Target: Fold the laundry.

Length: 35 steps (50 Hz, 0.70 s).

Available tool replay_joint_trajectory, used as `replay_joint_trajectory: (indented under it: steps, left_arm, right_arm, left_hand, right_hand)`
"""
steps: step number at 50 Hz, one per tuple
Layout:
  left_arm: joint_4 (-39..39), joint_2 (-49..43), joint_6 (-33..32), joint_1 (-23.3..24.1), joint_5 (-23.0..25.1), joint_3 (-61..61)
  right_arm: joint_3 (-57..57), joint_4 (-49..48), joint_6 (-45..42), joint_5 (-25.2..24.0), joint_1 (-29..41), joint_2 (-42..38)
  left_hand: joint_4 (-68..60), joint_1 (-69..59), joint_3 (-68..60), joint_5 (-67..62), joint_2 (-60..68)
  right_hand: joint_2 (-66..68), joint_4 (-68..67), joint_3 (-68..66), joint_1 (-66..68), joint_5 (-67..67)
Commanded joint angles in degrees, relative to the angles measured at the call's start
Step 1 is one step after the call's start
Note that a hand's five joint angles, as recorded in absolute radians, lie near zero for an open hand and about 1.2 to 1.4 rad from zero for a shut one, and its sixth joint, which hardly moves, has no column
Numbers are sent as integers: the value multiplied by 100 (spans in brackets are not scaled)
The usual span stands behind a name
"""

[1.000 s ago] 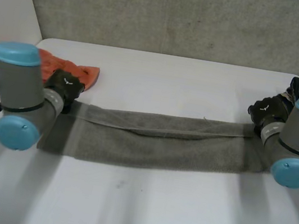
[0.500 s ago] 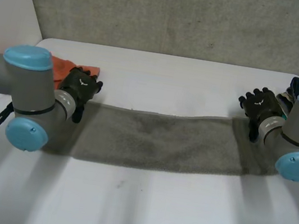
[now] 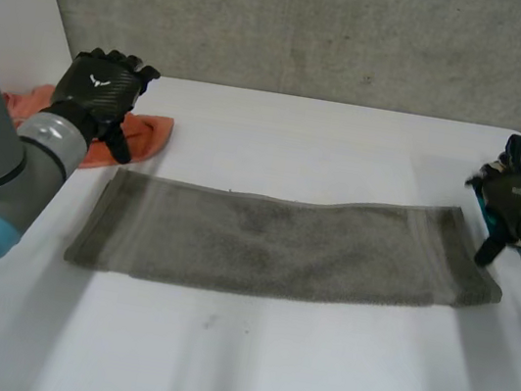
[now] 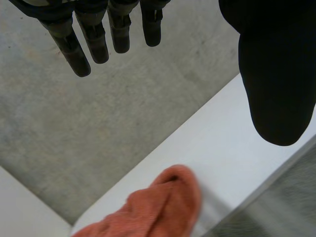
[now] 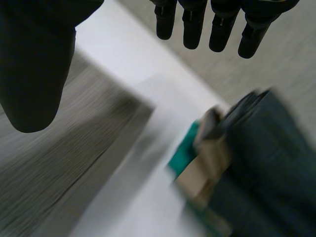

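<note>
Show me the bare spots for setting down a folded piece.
Bare white table all along the long grey towel's near edge, and behind it up to the wall. Crowded: orange cloth by the left hand; dark clothes pile by the right hand.

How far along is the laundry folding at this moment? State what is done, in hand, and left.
Done: the grey towel lies flat on the table as a long narrow strip, seemingly folded lengthwise. In hand: nothing; the left hand and right hand are open, off the towel. Left: shorter folds, plus the crumpled orange cloth and dark clothes.
</note>
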<state>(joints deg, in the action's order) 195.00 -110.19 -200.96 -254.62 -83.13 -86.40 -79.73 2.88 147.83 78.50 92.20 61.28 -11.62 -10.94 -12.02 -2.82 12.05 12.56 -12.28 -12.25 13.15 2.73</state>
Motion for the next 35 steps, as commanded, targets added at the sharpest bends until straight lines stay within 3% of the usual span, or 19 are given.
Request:
replay_joint_trajectory:
  steps: [1, 4, 13, 15, 16, 17, 18, 23, 29, 35]
  left_arm:
    - [29, 173, 295, -35, 368, -482]
    - [73, 155, 295, -53, 368, -527]
    - [82, 147, 295, -88, 385, -535]
    - [100, 147, 295, -71, 377, -544]
    - [117, 147, 295, -53, 377, -544]
    - [126, 147, 295, -44, 377, -553]
    - [135, 155, 295, -36, 377, -553]
    - [144, 182, 286, 0, 359, -579]
    - [144, 533, 286, -53, 385, -737]
    - [135, 753, 312, -79, 385, -843]
  right_arm:
    - [-596, 161, -483, -511, -466, -20]
    - [-877, -119, -852, -757, -589, -37]
    - [-904, -902, -932, -828, -616, -529]
    - [-878, -982, -932, -828, -607, -617]
    - [-860, -1008, -932, -819, -607, -661]
    - [-843, -1034, -941, -819, -607, -687]
    - [-834, -1113, -932, -758, -624, -679]
    - [-1062, -1404, -905, -591, -887, -556]
    - [-1352, -1254, -1098, -354, -1485, 357]
    - [-1317, -1272, -2134, -239, -2004, 534]
  left_hand:
    - [-61, -130, -21, 59, 18]
    - [-61, -130, -21, 59, 18]
    - [-61, -130, -21, 59, 18]
    - [-61, -130, -21, 59, 18]
    - [-61, -130, -21, 59, 18]
    - [-61, -130, -21, 59, 18]
    - [-61, -130, -21, 59, 18]
    - [-61, -130, -21, 59, 18]
    - [-61, -130, -21, 59, 18]
    - [-45, -113, -4, 76, 1]
  right_hand:
    - [593, -621, -625, 534, 576]
    - [828, -855, -859, 769, 811]
    - [1905, -1932, -1936, 1846, 1888]
    - [3110, -3138, -3142, 3051, 3093]
    - [4216, -4243, -4247, 4157, 4199]
    - [6142, -6170, -6173, 6083, 6125]
    - [6738, -6766, -6769, 6679, 6721]
    - [6744, -6772, -6775, 6685, 6727]
    - [6744, -6772, -6775, 6685, 6727]
    - [6744, -6772, -6775, 6685, 6727]
